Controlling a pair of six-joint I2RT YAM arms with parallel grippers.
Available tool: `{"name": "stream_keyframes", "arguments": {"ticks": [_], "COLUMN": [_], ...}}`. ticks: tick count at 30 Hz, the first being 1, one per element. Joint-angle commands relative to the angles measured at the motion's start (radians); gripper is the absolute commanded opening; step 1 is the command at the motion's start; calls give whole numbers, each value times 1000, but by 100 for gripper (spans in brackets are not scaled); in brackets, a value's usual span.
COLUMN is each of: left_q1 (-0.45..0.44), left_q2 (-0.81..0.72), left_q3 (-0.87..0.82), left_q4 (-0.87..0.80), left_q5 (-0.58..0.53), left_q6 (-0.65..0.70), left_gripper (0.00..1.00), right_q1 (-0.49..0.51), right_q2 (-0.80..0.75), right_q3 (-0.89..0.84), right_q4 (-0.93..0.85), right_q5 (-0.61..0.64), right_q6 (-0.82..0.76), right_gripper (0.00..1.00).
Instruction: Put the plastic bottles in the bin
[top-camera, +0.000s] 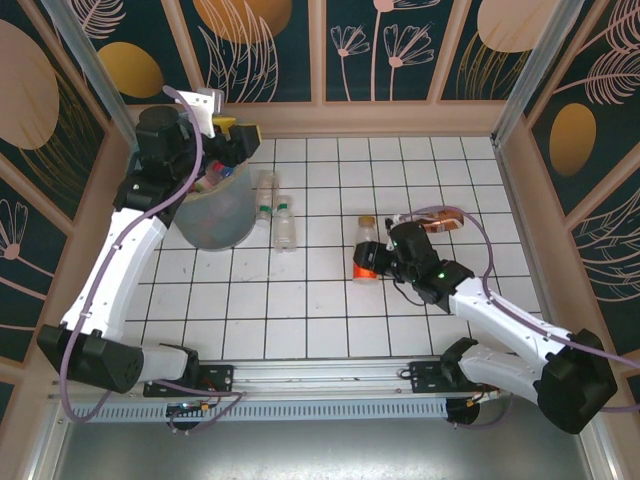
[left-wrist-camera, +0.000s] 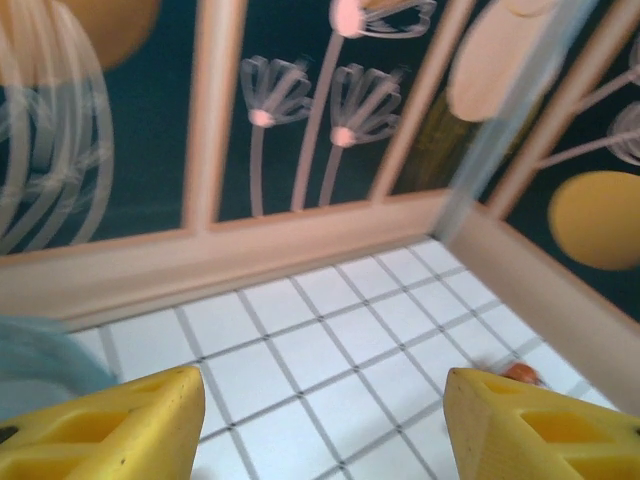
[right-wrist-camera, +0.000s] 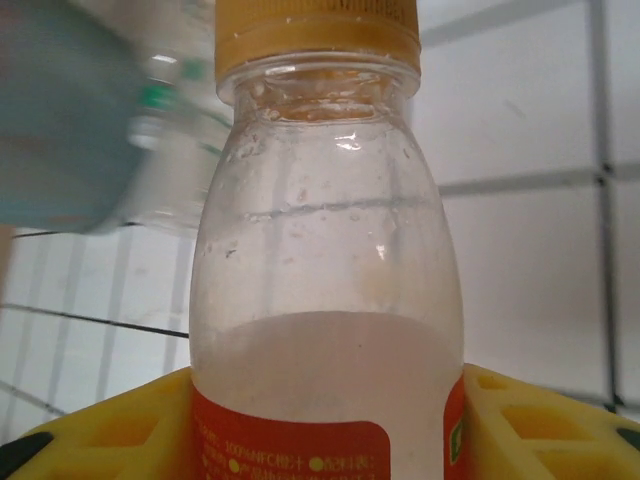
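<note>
Fingers (right-wrist-camera: 110, 435) of the right gripper (top-camera: 372, 262), yellow and ribbed, were pinching an orange-labelled bottle (right-wrist-camera: 325, 300) on both sides of its labelled lower body. The bottle was clear, with a yellow cap, and sat near the middle of the white tiled floor (top-camera: 330, 310); whether it was lifted off the tiles could not be told. Behind the right arm lay a brown-labelled bottle (top-camera: 441, 217). Two clear bottles (top-camera: 275, 210) with green caps lay side by side on the tiles just right of the bin (top-camera: 215, 228), a grey bucket with a pale blue liner at the far left. Several bottles (top-camera: 213, 180) were already inside it. The left gripper (top-camera: 238, 130) hung over the bin's far rim, its yellow fingers (left-wrist-camera: 120, 430) spread wide with nothing between them.
</note>
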Motion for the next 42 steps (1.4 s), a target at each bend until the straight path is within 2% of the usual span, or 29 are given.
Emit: {"name": "stream_keyframes", "arguments": {"ticks": [1, 6, 10, 20, 31, 34, 37, 40, 42], "left_q1": [-9, -37, -45, -60, -61, -61, -61, -62, -62], "left_q2": [42, 72, 65, 16, 6, 8, 5, 1, -7], "left_q3": [25, 28, 1, -81, -84, -84, -81, -67, -59], "left_q4": [23, 24, 117, 208, 183, 181, 186, 187, 198], "left_q5": [249, 350, 466, 604, 610, 615, 608, 577, 528], "left_q6": [-74, -94, -166, -197, -163, -162, -159, -162, -173], "left_gripper": [64, 65, 65, 71, 46, 45, 35, 25, 16], "right_q1": [1, 12, 31, 82, 99, 101, 101, 102, 104], "right_q2": [-3, 52, 125, 267, 291, 293, 292, 286, 278], "right_q3": [74, 152, 224, 341, 365, 364, 361, 357, 351], "right_q4": [252, 431, 529, 644, 663, 664, 663, 658, 649], "right_q5": [-113, -213, -302, -388, -423, -424, -424, -395, -342], "right_q6": [-184, -291, -337, -352, -344, -344, -344, -350, -352], "right_gripper": [50, 49, 49, 49, 49, 49, 50, 57, 72]}}
